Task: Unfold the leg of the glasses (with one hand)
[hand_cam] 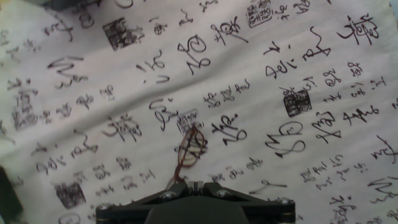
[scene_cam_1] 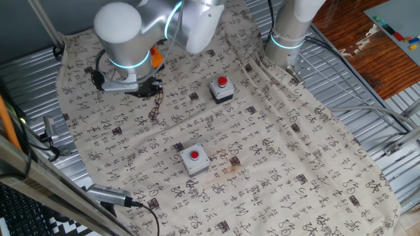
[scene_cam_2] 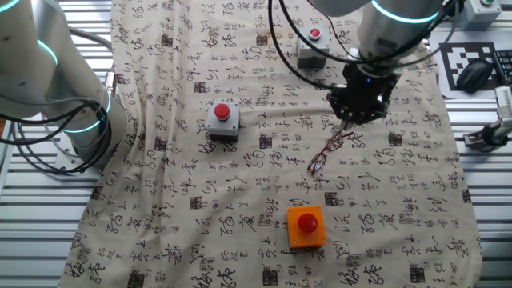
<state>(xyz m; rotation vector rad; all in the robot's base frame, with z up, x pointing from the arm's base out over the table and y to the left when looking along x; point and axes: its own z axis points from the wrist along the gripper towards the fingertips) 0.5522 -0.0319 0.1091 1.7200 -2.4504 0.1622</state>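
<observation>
Pinching one end of the frame, the claw (scene_cam_2: 350,120) seems closed on the glasses (scene_cam_2: 326,152), which trail down to the printed cloth (scene_cam_2: 200,176) on the bench (presumably so the leg can be unfolded).

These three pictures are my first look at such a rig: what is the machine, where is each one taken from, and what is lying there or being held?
The machine is a robot arm ending in a two-finger hand. Two pictures come from fixed cameras on different sides of the table; the third looks down along the fingers from a camera on the hand. A cloth printed with black characters covers the table. On it are three boxes with red buttons, two grey and one orange. The hand holds thin reddish glasses by one end; they hang below it, and whether the low end touches the cloth is unclear.
</observation>
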